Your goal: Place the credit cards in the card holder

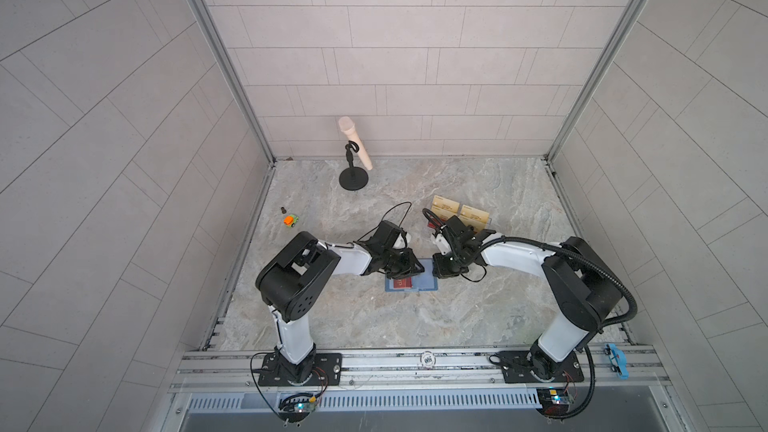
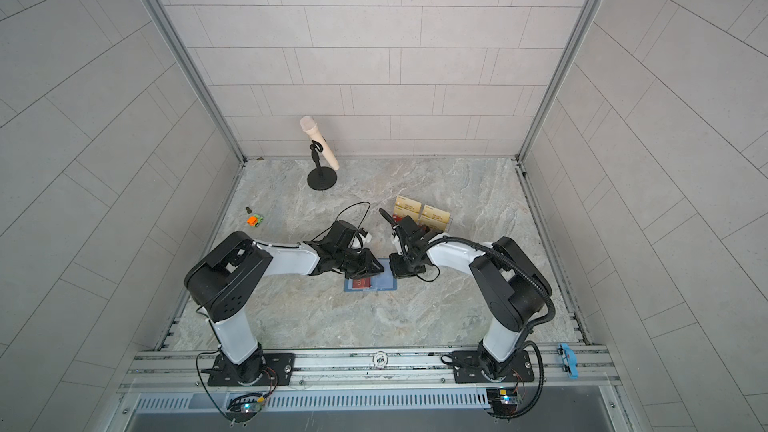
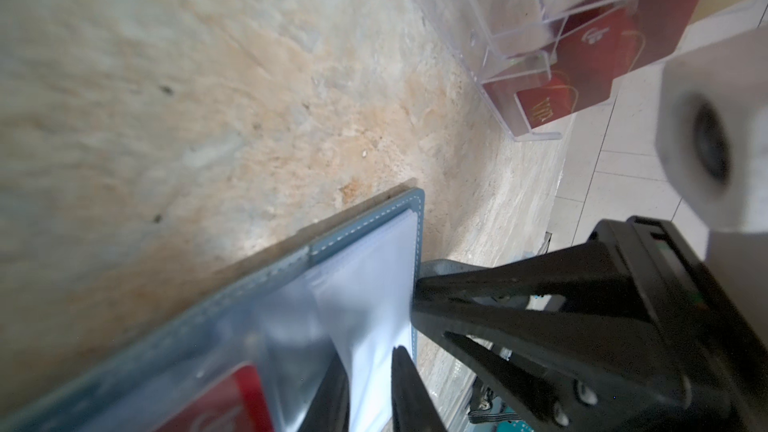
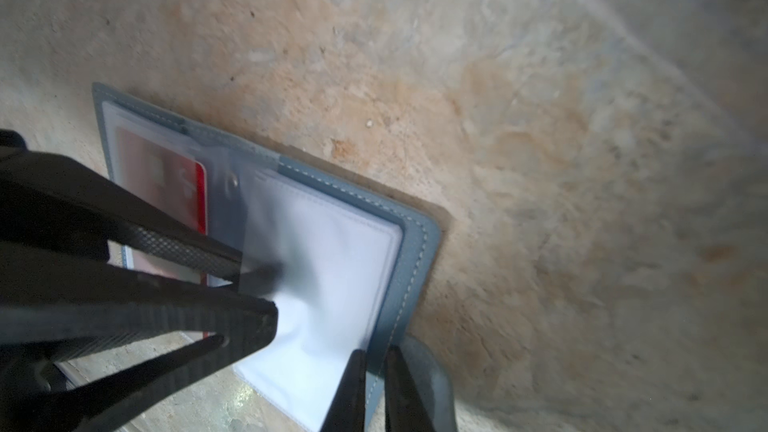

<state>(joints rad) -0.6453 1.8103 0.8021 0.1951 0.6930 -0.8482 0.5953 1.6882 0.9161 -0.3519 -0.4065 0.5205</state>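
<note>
Lab test cell, tiled walls (image 1: 395, 56), alu rail (image 1: 386, 372)

Free: tabletop (image 1: 415, 317), 6 o'clock of card holder (image 1: 424, 281)
Blocked: acrylic card stand (image 3: 478, 27), 1 o'clock; microphone stand (image 1: 353, 179), 11 o'clock

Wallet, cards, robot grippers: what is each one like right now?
card holder: open flat, one credit card sleeved inside.
left gripper: jaws either side of a clear sleeve, grip unclear.
right gripper: jaws shut on card holder's edge.
other credit cards: sitting in clear stand.
microphone: propped at a tilt.
</note>
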